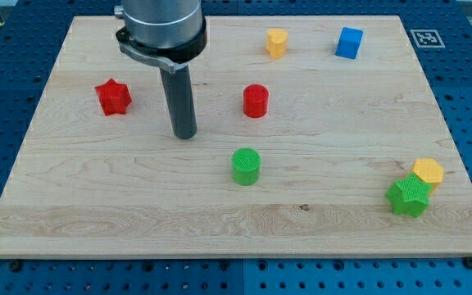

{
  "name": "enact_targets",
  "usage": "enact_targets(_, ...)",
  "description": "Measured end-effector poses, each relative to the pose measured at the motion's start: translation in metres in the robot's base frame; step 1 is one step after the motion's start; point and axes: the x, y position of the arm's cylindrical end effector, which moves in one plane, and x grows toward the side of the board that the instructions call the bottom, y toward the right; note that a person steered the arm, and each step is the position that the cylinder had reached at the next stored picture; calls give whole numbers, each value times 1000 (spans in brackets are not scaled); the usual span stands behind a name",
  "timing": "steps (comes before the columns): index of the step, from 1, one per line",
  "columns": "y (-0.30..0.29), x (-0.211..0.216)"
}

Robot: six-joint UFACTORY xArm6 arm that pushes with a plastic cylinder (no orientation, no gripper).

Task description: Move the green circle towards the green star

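Note:
The green circle [246, 166] stands near the middle of the wooden board, a little below centre. The green star [408, 197] sits at the view's lower right, touching a yellow hexagon block [428, 172] just above and right of it. My tip [185, 134] rests on the board up and to the left of the green circle, a clear gap apart from it. The rod rises from the tip to the arm's grey body at the view's top.
A red star [113, 97] lies at the left. A red cylinder [256, 101] stands right of my tip, above the green circle. A yellow block [277, 43] and a blue cube [349, 43] sit near the top edge. The board's edge [236, 254] runs along the bottom.

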Motion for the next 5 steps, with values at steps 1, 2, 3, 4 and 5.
enact_targets(1, 0, 20)
enact_targets(2, 0, 21)
enact_targets(3, 4, 27)
enact_targets(4, 24, 38)
enact_targets(5, 30, 48)
